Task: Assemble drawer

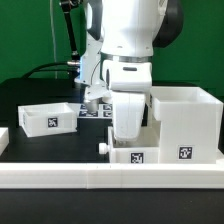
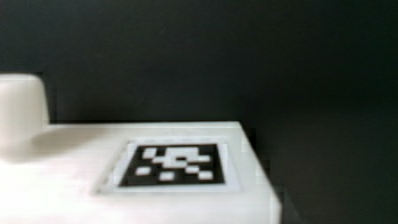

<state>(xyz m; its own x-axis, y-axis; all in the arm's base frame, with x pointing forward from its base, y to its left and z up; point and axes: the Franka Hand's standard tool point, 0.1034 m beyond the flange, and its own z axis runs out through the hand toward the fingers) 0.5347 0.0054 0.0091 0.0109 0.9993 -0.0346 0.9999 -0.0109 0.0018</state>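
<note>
First, you have one shallow tray alone on the dark worktop. Centre, the arm covers the second tray and hides the fingers: you cannot tell their spread. Just beside stands the tall housing, behind the white rail.

Black table with housing, far tray, near tray, rail

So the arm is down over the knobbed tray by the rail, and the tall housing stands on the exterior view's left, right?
Not quite: the tall housing stands on the exterior view's right, as the exterior view shows. The arm is indeed down over the knobbed tray by the rail.
</note>
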